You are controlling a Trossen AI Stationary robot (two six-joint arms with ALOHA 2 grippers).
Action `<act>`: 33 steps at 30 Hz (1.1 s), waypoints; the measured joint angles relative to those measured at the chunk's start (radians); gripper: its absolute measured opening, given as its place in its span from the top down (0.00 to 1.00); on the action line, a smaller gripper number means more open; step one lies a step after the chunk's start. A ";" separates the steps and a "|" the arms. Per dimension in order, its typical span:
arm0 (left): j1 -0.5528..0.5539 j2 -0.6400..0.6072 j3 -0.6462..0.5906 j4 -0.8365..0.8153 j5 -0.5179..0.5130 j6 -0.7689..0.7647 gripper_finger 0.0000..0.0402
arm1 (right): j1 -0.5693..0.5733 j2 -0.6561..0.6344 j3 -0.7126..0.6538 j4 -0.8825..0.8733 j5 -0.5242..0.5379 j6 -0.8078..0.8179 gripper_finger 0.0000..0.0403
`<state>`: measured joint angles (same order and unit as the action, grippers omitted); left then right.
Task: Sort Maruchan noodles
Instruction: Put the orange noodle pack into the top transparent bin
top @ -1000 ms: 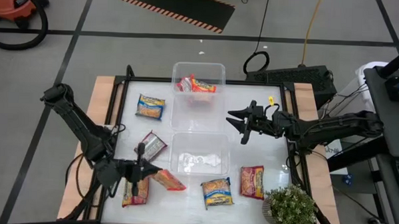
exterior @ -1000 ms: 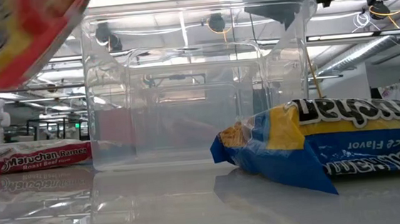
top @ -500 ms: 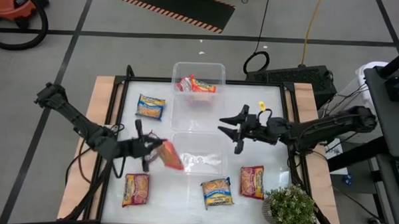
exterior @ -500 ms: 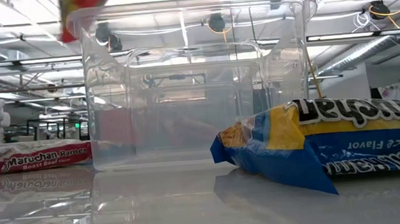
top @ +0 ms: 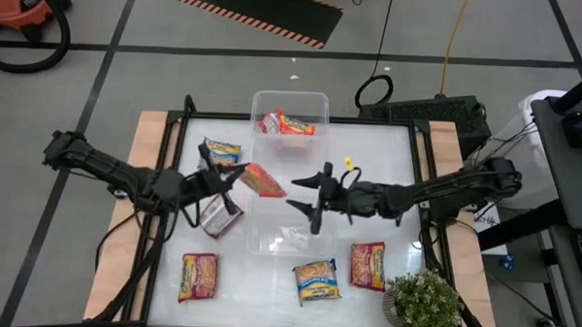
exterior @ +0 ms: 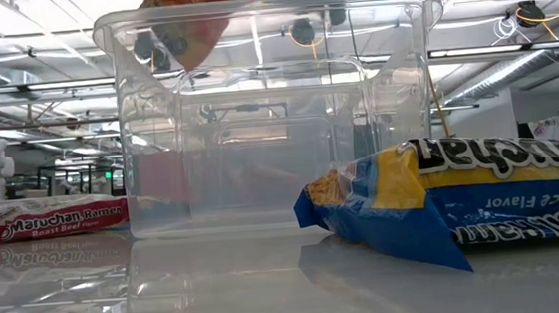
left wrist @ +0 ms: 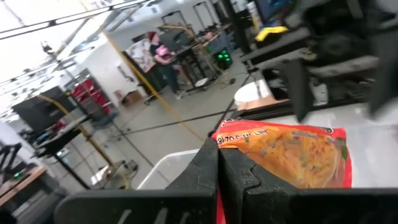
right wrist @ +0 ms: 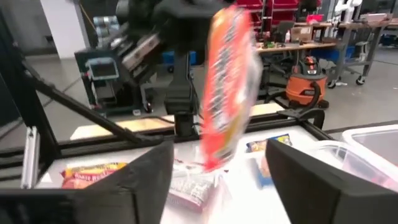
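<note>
**Orange packet carried over the counter**

The left gripper has its jaws clamped on a flat orange-red plastic noodle packet, now lifted from the near left counter to between the two clear plastic bins. The right gripper, jaws apart, has moved leftward to face it. A silver-red packet lies below.

In the low view, a red packet lying on the bench is showing "Maruchan Ramen" above "Roast Beef Flavor". The blue-and-yellow packet is showing "Maruchan" upside down, with an inverted "Flavor" line under it.
</note>
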<state>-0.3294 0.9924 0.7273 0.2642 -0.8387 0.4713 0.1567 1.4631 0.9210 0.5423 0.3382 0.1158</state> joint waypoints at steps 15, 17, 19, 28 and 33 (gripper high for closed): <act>0.084 0.005 0.000 0.002 0.057 -0.039 1.00 | -0.075 0.153 0.008 0.157 -0.022 0.000 0.45; 0.091 0.005 0.000 0.000 0.056 -0.040 1.00 | -0.089 0.173 0.008 0.193 -0.053 -0.002 0.53; 0.098 0.005 0.000 -0.004 0.056 -0.040 1.00 | -0.100 0.186 0.008 0.226 -0.056 -0.012 0.62; 0.146 0.004 0.000 -0.008 0.058 -0.011 1.00 | -0.139 0.163 0.008 0.228 -0.062 -0.135 0.98; 0.202 0.003 0.000 -0.004 0.162 -0.032 1.00 | -0.197 0.107 0.007 0.163 -0.082 -0.163 0.97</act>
<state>-0.1272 0.9951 0.7273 0.2601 -0.6767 0.4397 -0.0401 1.5697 0.9276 0.7054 0.2561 -0.0471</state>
